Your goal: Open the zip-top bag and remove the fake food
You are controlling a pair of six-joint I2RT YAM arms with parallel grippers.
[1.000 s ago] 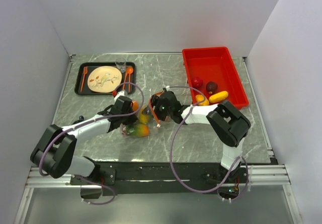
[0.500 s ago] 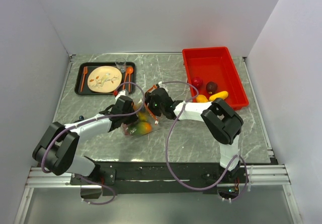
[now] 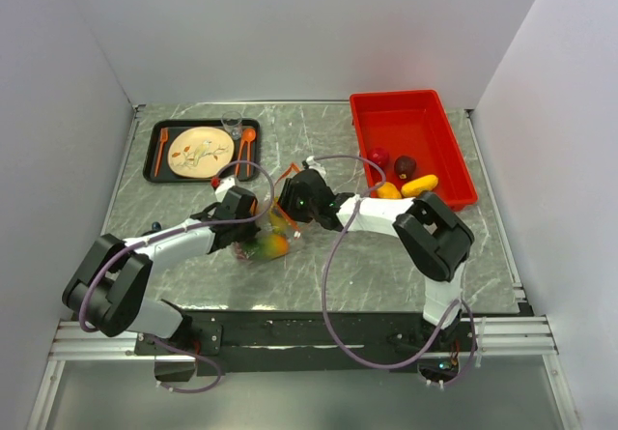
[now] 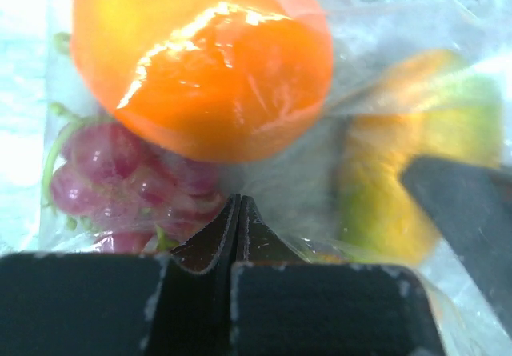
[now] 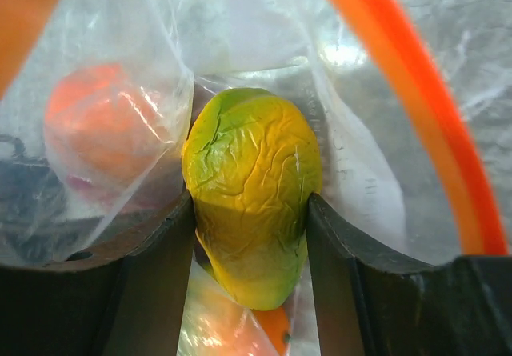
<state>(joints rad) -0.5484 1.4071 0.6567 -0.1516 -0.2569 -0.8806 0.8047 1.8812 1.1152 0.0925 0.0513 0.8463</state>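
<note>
The clear zip-top bag [image 3: 259,241] lies mid-table with its orange-red zipper strip [image 5: 416,108] pulled open. My left gripper [image 3: 251,219] [image 4: 238,204] is shut, pinching the bag's film; just beyond its tips, inside the plastic, lie an orange fruit [image 4: 200,60], pinkish grapes [image 4: 120,180] and a yellow-green fruit [image 4: 400,180]. My right gripper [image 3: 286,214] [image 5: 250,204] reaches into the bag's mouth. Both its fingers press the sides of a green-yellow mango [image 5: 252,188]. More fake food shows behind the film: an orange fruit [image 5: 104,124].
A red bin [image 3: 406,121] at the back right holds red [image 3: 379,157], dark purple [image 3: 406,166], yellow [image 3: 420,186] and orange [image 3: 388,191] fruits. A black tray [image 3: 154,150] with a beige plate, orange cutlery and a glass stands at the back left.
My right gripper has closed onto the mango. The left gripper has shut tight on the bag's film.
</note>
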